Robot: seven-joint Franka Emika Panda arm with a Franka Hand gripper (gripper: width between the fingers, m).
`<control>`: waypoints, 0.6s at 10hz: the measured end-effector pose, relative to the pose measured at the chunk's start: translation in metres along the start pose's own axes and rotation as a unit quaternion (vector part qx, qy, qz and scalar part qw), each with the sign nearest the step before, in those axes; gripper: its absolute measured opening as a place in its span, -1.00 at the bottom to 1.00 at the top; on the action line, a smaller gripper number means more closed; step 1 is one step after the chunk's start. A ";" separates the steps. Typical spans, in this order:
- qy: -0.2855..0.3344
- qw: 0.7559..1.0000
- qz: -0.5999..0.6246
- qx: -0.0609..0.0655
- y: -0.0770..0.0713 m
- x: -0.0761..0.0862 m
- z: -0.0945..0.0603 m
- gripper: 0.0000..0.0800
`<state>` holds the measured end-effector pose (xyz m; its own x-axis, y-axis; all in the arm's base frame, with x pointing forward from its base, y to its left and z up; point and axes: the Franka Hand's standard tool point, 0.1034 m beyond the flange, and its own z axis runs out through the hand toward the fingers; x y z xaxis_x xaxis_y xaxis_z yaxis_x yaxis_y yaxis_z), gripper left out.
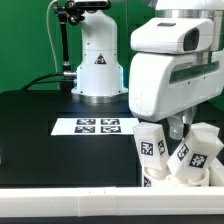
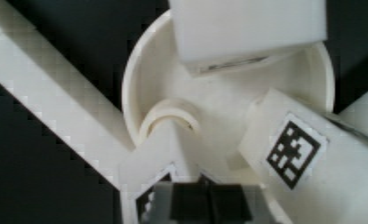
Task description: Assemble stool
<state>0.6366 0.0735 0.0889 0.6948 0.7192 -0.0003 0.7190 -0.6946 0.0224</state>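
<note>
The white round seat (image 1: pixel 186 178) lies at the exterior view's lower right, against the table's front. Two white blocky legs with black-and-white tags stand on it, one toward the exterior view's left (image 1: pixel 152 146) and one toward its right (image 1: pixel 197 152). My gripper (image 1: pixel 179 129) reaches down between them, just above the seat. In the wrist view the seat (image 2: pixel 184 88) fills the middle, with a tagged leg (image 2: pixel 291 150) beside my gripper (image 2: pixel 206 200) and another leg (image 2: pixel 252 35) farther off. The dark pads (image 2: pixel 177 203) lie together with nothing showing between them. A third leg is also clearly seen.
The marker board (image 1: pixel 98 127) lies flat mid-table. The robot base (image 1: pixel 97 62) stands at the back. The long white L-shaped bar (image 2: pixel 56 95) runs against the seat's edge and along the table's front (image 1: pixel 70 191).
</note>
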 end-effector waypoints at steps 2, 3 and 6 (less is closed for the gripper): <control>0.000 1.000 0.001 0.000 0.001 -0.001 0.000 -1.00; 0.000 1.000 0.001 0.000 0.001 -0.001 0.000 -1.00; -0.006 0.993 -0.119 -0.014 0.007 -0.002 0.001 0.01</control>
<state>0.6407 0.0673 0.0883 0.5057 0.8625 -0.0202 0.8622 -0.5043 0.0483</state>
